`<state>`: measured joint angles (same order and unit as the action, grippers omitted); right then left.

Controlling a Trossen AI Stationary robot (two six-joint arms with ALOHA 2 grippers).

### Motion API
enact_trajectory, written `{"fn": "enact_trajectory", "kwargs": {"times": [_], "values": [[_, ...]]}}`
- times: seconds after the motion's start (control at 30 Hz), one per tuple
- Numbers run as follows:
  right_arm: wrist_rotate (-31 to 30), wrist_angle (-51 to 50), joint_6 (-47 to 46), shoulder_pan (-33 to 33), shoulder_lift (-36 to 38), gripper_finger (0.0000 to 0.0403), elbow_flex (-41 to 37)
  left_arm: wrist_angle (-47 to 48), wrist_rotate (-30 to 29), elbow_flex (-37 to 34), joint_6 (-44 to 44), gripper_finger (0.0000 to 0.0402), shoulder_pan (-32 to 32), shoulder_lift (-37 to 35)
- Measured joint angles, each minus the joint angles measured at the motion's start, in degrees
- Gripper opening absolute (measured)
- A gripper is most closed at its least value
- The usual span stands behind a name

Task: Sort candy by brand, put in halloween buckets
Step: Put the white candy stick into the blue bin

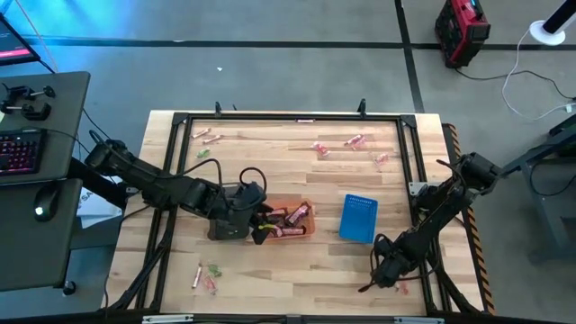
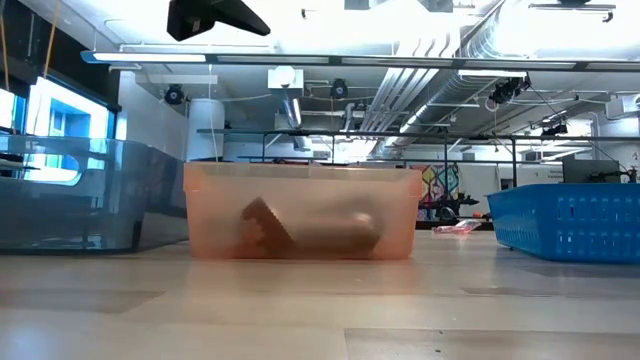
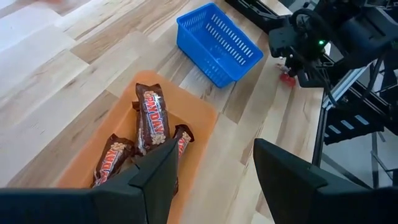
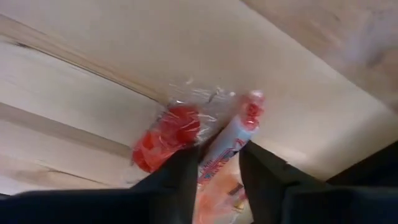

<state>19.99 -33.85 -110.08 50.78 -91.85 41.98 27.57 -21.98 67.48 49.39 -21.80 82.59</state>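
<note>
**Risk of a double pick at the worktop's corner**

Worktop (image 1: 270, 279) first: a pale wooden surface with three bins near its middle. The dark grey bin (image 1: 225, 222) sits beside the translucent orange bin (image 1: 286, 220), and the blue basket (image 1: 358, 219) stands a little apart towards the right arm's side. Loose candy lies scattered in small clusters along the far edge (image 1: 353, 140) and near the front left corner (image 1: 207, 277).

The left end effector (image 3: 214, 171) hovers over the orange bin with its fingers half open and nothing between them. Under it lie several brown bars (image 3: 152, 121), their wrappers seemingly reading PayDay, already dropped in. Little can go wrong there, unless a descending finger snags the bin's rim and drags it.

The right end effector (image 4: 219, 168) is the concern. It is down at the worktop's front right corner, fingers partly open and straddling a pink-and-orange wrapped stick (image 4: 231, 149) that runs up between them. Whether the fingers are pressing it yet I cannot tell. Touching that stick, just beside one finger, is a red candy in clear cellophane (image 4: 166, 134). Closing now could pinch the loose cellophane along with the stick and carry two brands to one bin. The slippery wrap could equally let the stick squirt out sideways, and the corner is near the worktop's frame, so a flicked piece might lodge against it.
</note>
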Motion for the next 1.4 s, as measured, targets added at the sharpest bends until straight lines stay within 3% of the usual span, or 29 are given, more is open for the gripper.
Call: {"fn": "enact_trajectory", "kwargs": {"times": [0.2,0.43,0.63,0.9,0.97,1.2,1.4], "values": [[-2.0,-8.1,4.6,0.1,0.5,0.0017,2.5,-2.7,0.6,0.0,-0.4,0.02,0.4,-1.0],[-8.9,-23.8,7.7,-0.3,5.9,0.0028,7.3,-3.8,0.2,0.0,-3.6,0.02,1.9,-7.0],[-14.3,-28.8,6.8,-0.7,11.7,0.001,9.8,-3.9,-1.2,0.0,-4.1,0.02,2.7,-12.3],[-38.1,-30.0,8.5,-3.9,19.0,0.0011,17.1,-5.0,-3.8,0.0,-4.6,0.02,1.4,-15.8],[-41.8,-29.0,10.9,-6.0,19.7,0.0011,17.6,-5.5,-4.7,0.0,-4.6,0.02,0.7,-15.8],[-40.7,-26.4,16.6,-16.7,19.9,0.0012,12.8,-6.8,-6.3,0.0,-3.1,0.02,-1.6,-13.9],[-34.4,-25.6,20.4,-23.0,20.0,0.0018,8.9,-8.6,-6.3,0.0,-3.0,0.02,-2.9,-12.4]]}}
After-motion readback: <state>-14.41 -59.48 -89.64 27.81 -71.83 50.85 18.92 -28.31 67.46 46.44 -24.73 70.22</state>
